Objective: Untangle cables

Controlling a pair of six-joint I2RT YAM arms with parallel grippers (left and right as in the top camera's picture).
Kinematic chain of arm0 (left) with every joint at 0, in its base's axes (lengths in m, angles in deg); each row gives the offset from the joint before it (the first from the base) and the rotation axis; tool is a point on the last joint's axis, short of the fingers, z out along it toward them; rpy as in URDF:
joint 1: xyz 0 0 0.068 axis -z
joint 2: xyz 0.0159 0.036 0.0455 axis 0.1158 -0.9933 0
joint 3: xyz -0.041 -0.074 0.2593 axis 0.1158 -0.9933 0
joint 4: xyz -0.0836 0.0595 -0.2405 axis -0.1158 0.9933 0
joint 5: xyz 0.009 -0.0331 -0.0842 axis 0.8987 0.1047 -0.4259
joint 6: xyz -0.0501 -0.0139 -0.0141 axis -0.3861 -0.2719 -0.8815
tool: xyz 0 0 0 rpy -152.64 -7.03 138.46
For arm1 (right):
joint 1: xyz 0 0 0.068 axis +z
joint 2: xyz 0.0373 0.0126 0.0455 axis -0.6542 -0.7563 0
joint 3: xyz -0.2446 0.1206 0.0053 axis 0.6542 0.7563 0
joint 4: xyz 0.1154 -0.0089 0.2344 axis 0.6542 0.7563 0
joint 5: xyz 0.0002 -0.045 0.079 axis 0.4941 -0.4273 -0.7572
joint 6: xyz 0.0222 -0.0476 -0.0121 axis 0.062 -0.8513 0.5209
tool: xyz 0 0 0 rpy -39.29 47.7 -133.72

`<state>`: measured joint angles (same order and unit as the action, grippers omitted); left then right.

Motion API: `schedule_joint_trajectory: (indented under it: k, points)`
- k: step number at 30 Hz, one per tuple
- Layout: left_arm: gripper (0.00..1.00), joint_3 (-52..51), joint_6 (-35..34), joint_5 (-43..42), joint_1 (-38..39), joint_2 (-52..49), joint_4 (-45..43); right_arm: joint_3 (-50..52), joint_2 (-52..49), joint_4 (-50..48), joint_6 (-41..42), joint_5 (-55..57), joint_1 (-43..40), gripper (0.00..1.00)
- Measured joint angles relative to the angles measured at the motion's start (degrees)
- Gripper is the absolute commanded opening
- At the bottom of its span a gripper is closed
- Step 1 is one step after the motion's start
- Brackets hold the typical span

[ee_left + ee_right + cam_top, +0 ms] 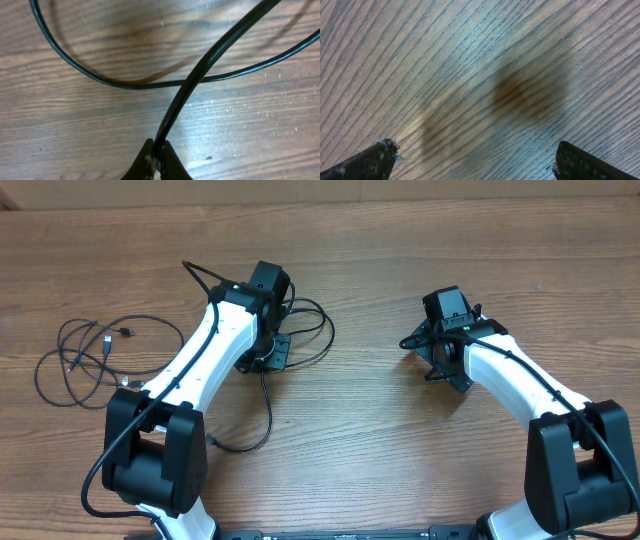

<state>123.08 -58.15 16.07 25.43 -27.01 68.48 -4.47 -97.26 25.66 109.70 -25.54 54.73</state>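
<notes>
Far left on the brown wood-grain table [380, 240], a thin black coiled cord w/ small plugs [105, 348] is seen lying flat. Right of it, approx centre-left, more thin black looped cord [192, 82] is spread around and under the black-tipped left gripper [157, 161]. One strand is pinched there and carried across another below. The black-fingered right gripper [477, 162] is held well apart, over tabletop at right.

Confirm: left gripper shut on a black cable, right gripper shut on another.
Wrong on the right gripper: it stands open over bare table, holding nothing, as the right wrist view shows. The left gripper is shut on a black cable.
</notes>
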Motion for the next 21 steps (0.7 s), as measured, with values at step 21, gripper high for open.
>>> schedule_joint_trajectory:
  k: [21]
  points:
    - [0.04, 0.1, 16.5, -2.1, 6.8, 0.0, -6.3, 0.0, 0.0, 0.0, 0.0, 0.0, 0.0, 1.00]
